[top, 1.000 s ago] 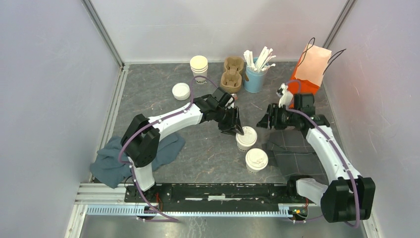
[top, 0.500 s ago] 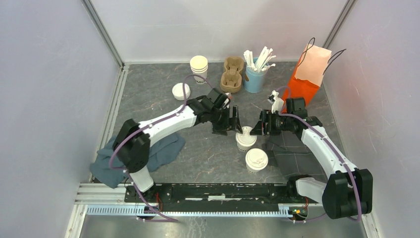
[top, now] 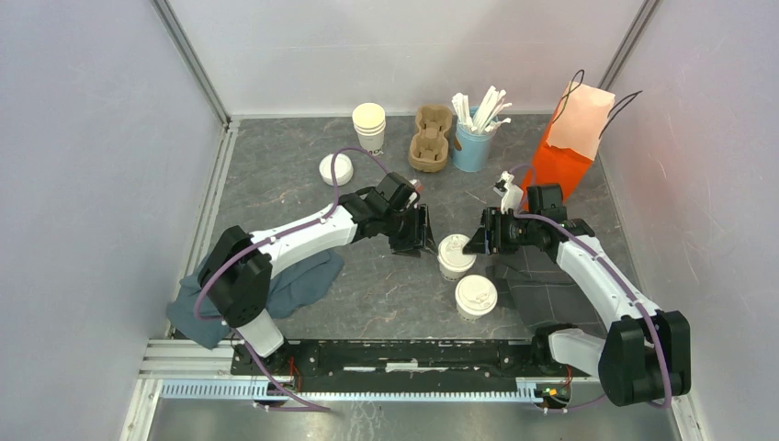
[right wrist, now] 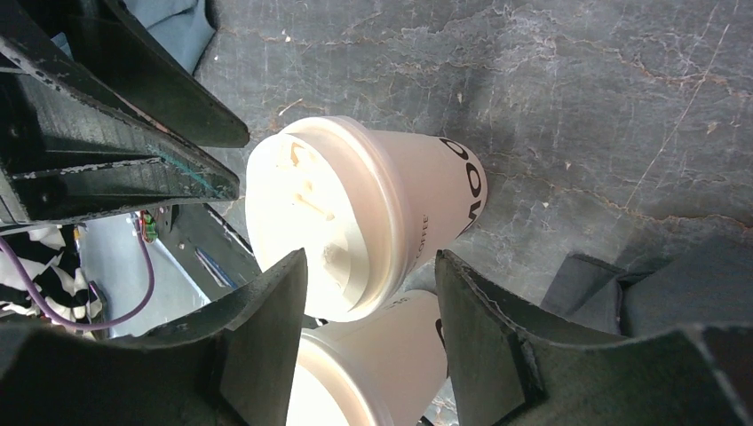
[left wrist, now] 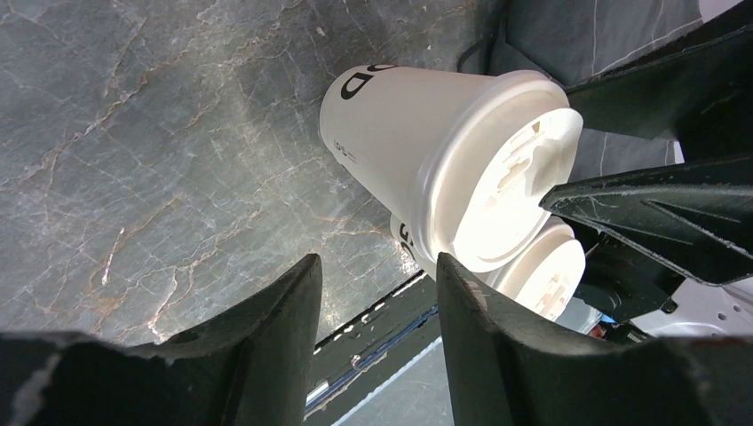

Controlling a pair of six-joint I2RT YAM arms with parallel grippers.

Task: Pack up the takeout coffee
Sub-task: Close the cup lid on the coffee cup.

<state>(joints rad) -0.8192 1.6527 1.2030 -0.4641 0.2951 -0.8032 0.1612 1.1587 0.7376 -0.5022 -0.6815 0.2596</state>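
Two takeout coffee cups with white sip lids stand mid-table, the far one [top: 457, 254] and the near one [top: 476, 296]. My left gripper [top: 424, 235] hovers just left of the far cup, open and empty. My right gripper [top: 478, 241] sits close on that cup's right side, also open. In the left wrist view the far cup [left wrist: 417, 142] lies ahead of my left gripper [left wrist: 377, 275], off to the right, with the near cup's lid [left wrist: 546, 271] behind it. In the right wrist view the far cup [right wrist: 400, 200] and the near cup [right wrist: 391, 359] lie just beyond my right gripper [right wrist: 368, 266].
At the back stand a stack of lidless cups [top: 369, 124], loose lids [top: 336, 169], a cardboard cup carrier [top: 432, 138], a blue cup of stir sticks [top: 473, 138] and an orange paper bag [top: 574, 138]. A blue cloth [top: 285, 280] lies front left, a grey cloth [top: 551, 289] front right.
My left gripper has come off the far cup's lid and drawn back to the left. My right gripper has moved left up to the cup's side.
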